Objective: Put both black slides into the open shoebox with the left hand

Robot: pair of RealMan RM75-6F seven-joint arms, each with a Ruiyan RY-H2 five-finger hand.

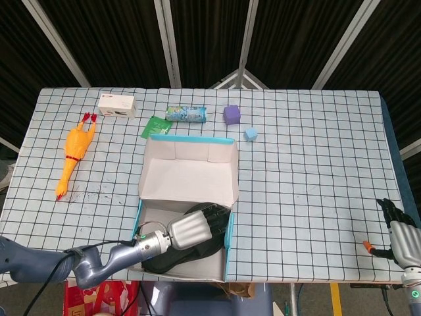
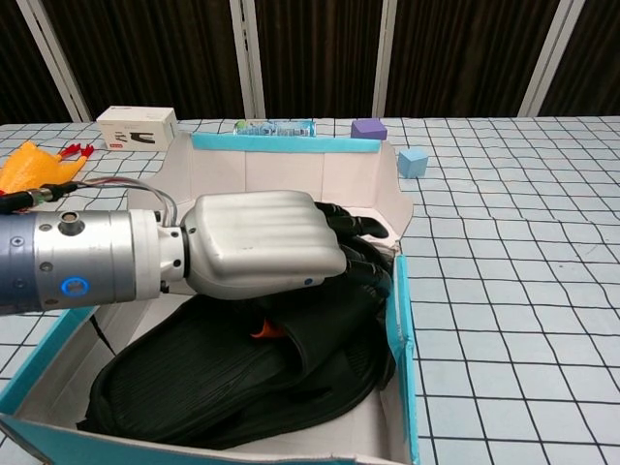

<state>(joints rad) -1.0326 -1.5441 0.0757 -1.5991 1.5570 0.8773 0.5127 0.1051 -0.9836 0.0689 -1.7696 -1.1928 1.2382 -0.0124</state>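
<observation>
The open shoebox (image 1: 187, 140), white inside with teal edges, sits at the table's near middle; the chest view shows its back wall (image 2: 281, 143). Both black slides (image 1: 177, 258) lie inside it, one stacked on the other (image 2: 194, 378). My left hand (image 1: 191, 230) lies palm down on the upper slide, its dark fingers curled over the slide's far end near the box's right wall. In the chest view the left hand (image 2: 262, 257) hides much of that slide, and its orange-tipped thumb is tucked under the palm against the slide. My right hand (image 1: 400, 229) hangs at the table's near right corner, holding nothing.
A yellow rubber chicken (image 1: 72, 153) lies at the left. A white carton (image 1: 116, 105), a green packet (image 1: 156, 126), a printed tube (image 1: 186, 114), a purple cube (image 1: 231, 114) and a small blue cube (image 1: 250, 134) stand behind the box.
</observation>
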